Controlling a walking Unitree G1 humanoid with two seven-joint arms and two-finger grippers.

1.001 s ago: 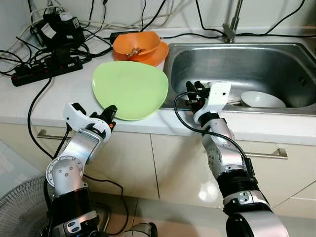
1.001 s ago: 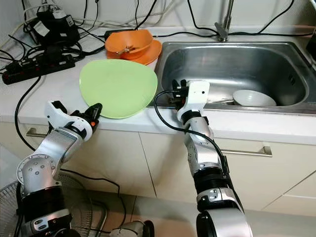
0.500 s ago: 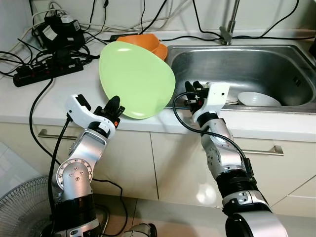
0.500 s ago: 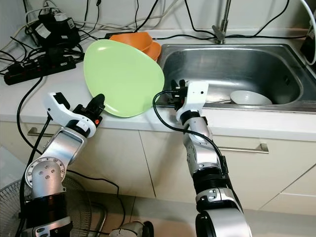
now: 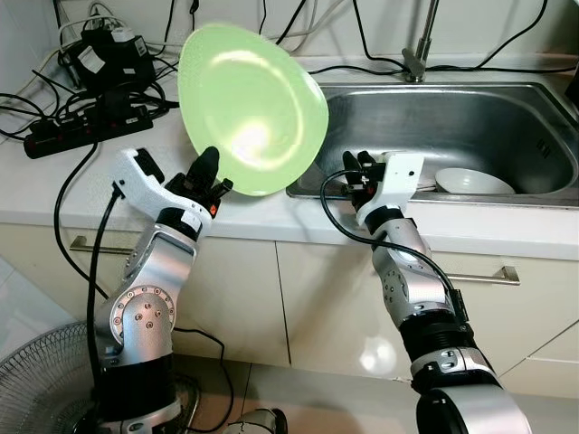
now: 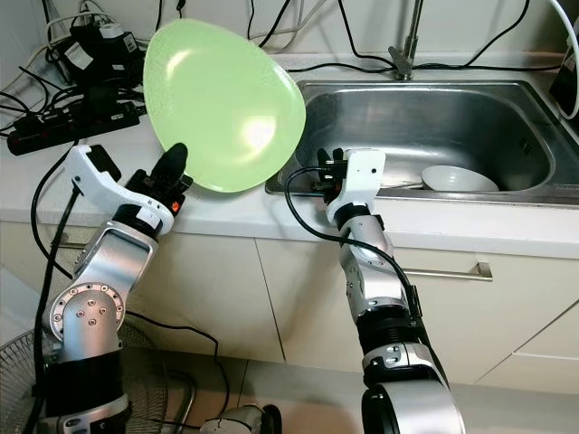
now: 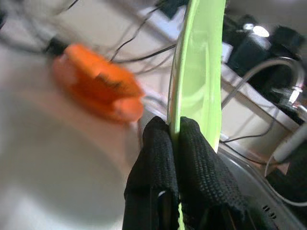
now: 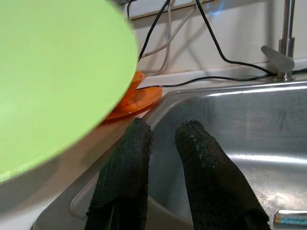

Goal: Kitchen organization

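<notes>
My left gripper (image 5: pixel 206 172) is shut on the lower rim of a light green plate (image 5: pixel 249 108). The plate is held up, tilted nearly on edge, above the counter beside the sink (image 5: pixel 470 117). In the left wrist view the black fingers (image 7: pixel 158 143) pinch the plate's edge (image 7: pixel 199 57). My right gripper (image 5: pixel 355 172) hovers at the sink's front left rim, open with a narrow gap and nothing in it. A white bowl (image 5: pixel 472 181) lies in the sink. Orange dishes (image 8: pixel 136 98) sit on the counter behind the plate.
A black power strip (image 5: pixel 86 131) and tangled cables lie on the counter at the back left. The faucet (image 5: pixel 421 45) stands behind the sink. Cabinet fronts with a drawer handle (image 5: pixel 479 276) are below, and a fan (image 5: pixel 41 389) stands on the floor at left.
My left gripper has lifted the green plate off the counter and tipped it from flat to nearly upright. The right gripper has stayed at the sink's rim.
</notes>
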